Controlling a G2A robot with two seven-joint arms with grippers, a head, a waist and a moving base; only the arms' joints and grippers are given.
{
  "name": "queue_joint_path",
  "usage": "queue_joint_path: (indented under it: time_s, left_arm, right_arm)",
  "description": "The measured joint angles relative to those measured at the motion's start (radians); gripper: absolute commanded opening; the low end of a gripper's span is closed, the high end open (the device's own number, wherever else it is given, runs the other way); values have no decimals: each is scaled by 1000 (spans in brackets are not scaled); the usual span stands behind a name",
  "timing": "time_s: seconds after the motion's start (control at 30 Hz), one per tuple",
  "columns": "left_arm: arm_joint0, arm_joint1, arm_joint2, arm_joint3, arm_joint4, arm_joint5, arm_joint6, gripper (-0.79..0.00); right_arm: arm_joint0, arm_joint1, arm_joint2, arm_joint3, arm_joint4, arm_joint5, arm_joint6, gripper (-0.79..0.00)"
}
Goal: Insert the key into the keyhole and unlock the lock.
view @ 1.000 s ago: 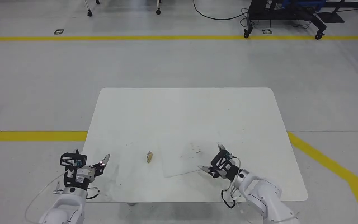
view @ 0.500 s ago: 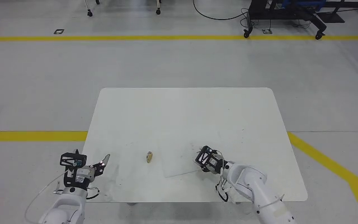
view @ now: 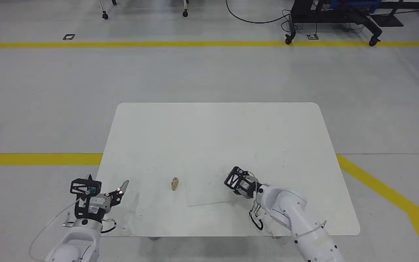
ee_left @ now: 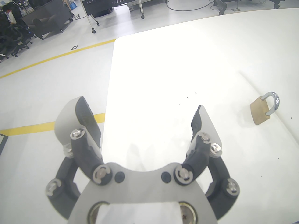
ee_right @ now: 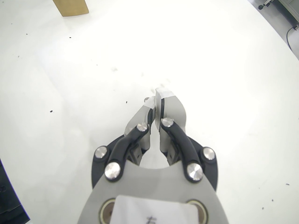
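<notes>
Right gripper (ee_right: 156, 96): clenched above the table (view: 216, 131); I cannot tell if it pinches the key
Left gripper (ee_left: 140, 107): released, by the table's edge
Lock (ee_right: 70, 3): standing upright, loose, well apart from both
Risk: I judge the unheld lock slides away when the key pushes in
</notes>
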Motion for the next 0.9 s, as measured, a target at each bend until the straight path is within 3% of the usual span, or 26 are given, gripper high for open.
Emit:
queue_joint_path:
  time_s: [0.23, 0.3, 0.4, 0.57, 0.67, 0.9]
  left_arm:
    - [0, 0, 0, 0, 0, 0, 0, 0]
    - [0, 0, 0, 0, 0, 0, 0, 0]
    - [0, 0, 0, 0, 0, 0, 0, 0]
    - [0, 0, 0, 0, 0, 0, 0, 0]
    - [0, 0, 0, 0, 0, 0, 0, 0]
    - [0, 0, 0, 0, 0, 0, 0, 0]
  right_arm:
    - [-44, 13, 64, -40, 3, 11, -59, -785]
    - [-53, 16, 73, -49, -6, 10, -63, -585]
    - [-50, 17, 64, -52, -31, -6, -50, -443]
    - [-7, 9, 18, -23, -29, -30, -11, -443]
    - [17, 4, -7, -5, -32, -28, 2, -523]
    - [58, -6, -54, 38, -57, -10, 41, -502]
